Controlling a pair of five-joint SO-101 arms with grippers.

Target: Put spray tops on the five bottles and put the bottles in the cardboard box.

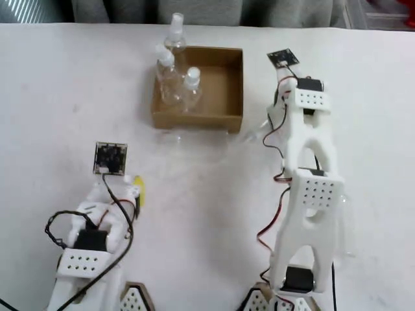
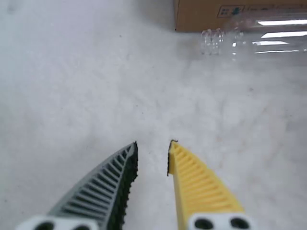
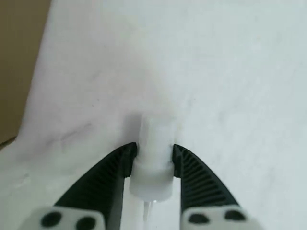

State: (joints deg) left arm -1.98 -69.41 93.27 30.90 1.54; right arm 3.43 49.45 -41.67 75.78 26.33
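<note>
Right arm [image 1: 311, 188]: We see it highest and closest to the high view. It is stretched far out over the table [image 1: 65, 84]. Its end is just beside the right side of the box.
Left arm [image 1: 91, 246]: It is folded back by the near edge of the table, well apart from the box. Its end points toward the box.
Cardboard box [image 1: 194, 121]: It sits open at the far middle of the table, between the two arms' sides.
Standing bottles [image 1: 190, 87]: We count three, all upright, each with a white top on. They crowd the left side of the box. We cannot tell if the farthest one is inside or just behind the box.
Lying bottle [image 2: 259, 38]: It is clear and lies on its side on the table, just beside the front wall of the box. Its long side runs along that wall. Its bare screw neck points toward the left arm's side.
Right claw [image 3: 153, 151]: Its two black fingers squeeze a spray top from both sides.
Left claw [image 2: 152, 143]: Its grey finger and yellow finger are a little way apart, with nothing between them but table.
Spray top [image 3: 151, 165]: It is white and lines up with the fingers. Its thin tube points back toward the wrist, and its narrow end pokes out past the fingertips toward the table.
</note>
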